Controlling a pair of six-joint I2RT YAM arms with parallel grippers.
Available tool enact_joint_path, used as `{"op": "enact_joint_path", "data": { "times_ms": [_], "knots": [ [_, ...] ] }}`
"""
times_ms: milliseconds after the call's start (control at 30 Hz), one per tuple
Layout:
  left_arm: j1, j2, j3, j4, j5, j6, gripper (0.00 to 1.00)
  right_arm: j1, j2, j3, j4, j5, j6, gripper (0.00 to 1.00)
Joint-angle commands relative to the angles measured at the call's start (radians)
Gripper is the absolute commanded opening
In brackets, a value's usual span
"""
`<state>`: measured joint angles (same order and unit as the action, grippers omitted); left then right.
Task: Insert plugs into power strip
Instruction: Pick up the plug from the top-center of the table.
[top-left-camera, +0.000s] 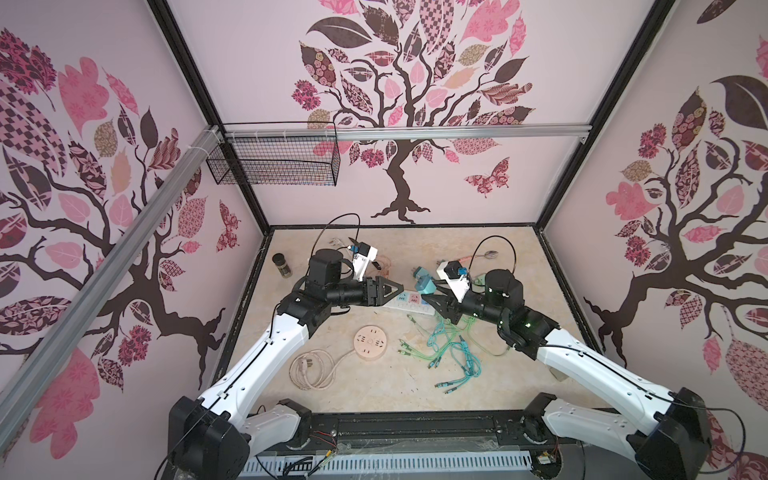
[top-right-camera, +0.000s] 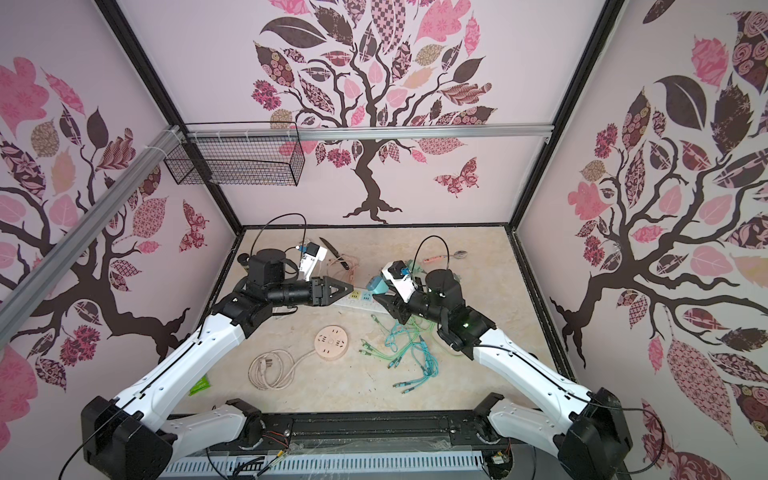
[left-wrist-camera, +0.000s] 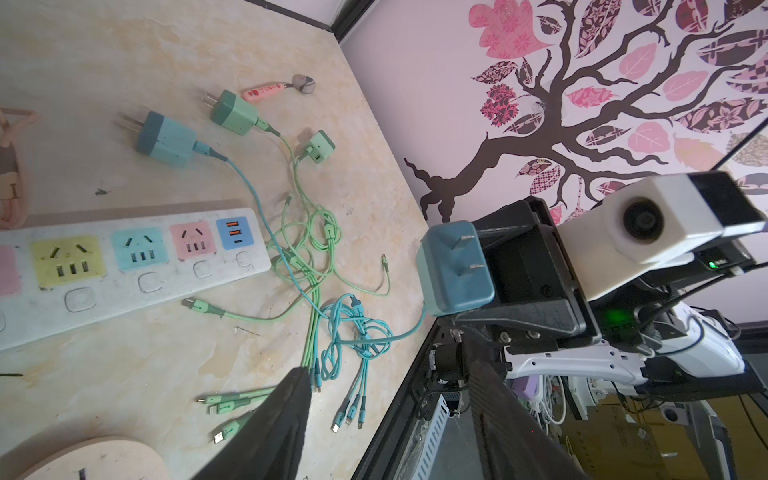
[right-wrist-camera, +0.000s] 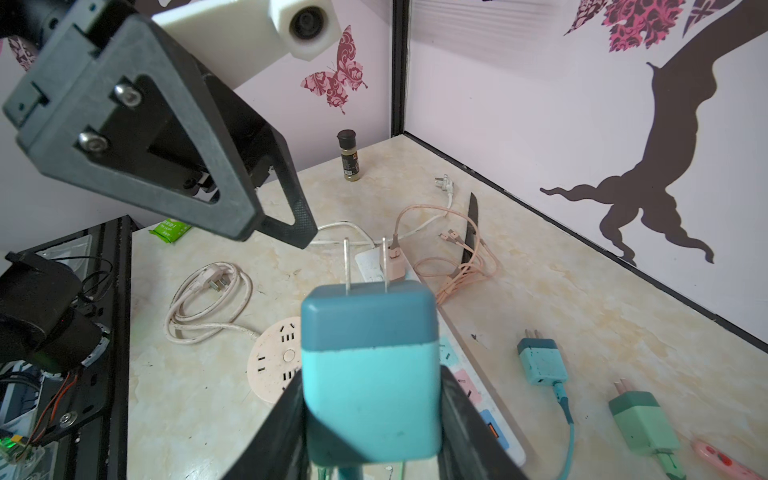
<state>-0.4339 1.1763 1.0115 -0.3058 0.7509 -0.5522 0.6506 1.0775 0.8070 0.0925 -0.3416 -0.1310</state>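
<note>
My right gripper (right-wrist-camera: 372, 376) is shut on a teal plug (right-wrist-camera: 370, 365), held above the table with its two prongs pointing toward the left gripper. Below it lies the white power strip (left-wrist-camera: 137, 270) with pastel socket faces, also seen in both top views (top-left-camera: 409, 305) (top-right-camera: 357, 305). A peach plug (right-wrist-camera: 395, 266) sits at the strip's far end. My left gripper (left-wrist-camera: 390, 415) is open and empty, its tips close to the held plug (top-left-camera: 428, 286). A teal plug (left-wrist-camera: 166, 139), a green plug (left-wrist-camera: 235, 112) and a small mint plug (left-wrist-camera: 320, 145) lie loose beyond the strip.
Tangled teal and green cables (top-left-camera: 451, 345) lie in front of the strip. A round pale pink socket (top-left-camera: 370, 340) with a coiled cord (top-left-camera: 311, 370) sits front left. A spice bottle (right-wrist-camera: 348, 158), a knife (right-wrist-camera: 471, 232) and a pink-handled spoon (left-wrist-camera: 266, 89) lie near the back.
</note>
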Motion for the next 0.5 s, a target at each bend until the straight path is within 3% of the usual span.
{"op": "enact_joint_path", "data": {
  "times_ms": [0, 467],
  "knots": [
    [-0.008, -0.003, 0.021, 0.05, 0.041, -0.007, 0.64, 0.028, -0.001, 0.045, 0.006, 0.029, 0.0, 0.2],
    [-0.023, -0.002, 0.024, 0.065, 0.095, -0.017, 0.61, 0.138, 0.067, 0.12, -0.002, 0.11, -0.033, 0.2]
  ]
}}
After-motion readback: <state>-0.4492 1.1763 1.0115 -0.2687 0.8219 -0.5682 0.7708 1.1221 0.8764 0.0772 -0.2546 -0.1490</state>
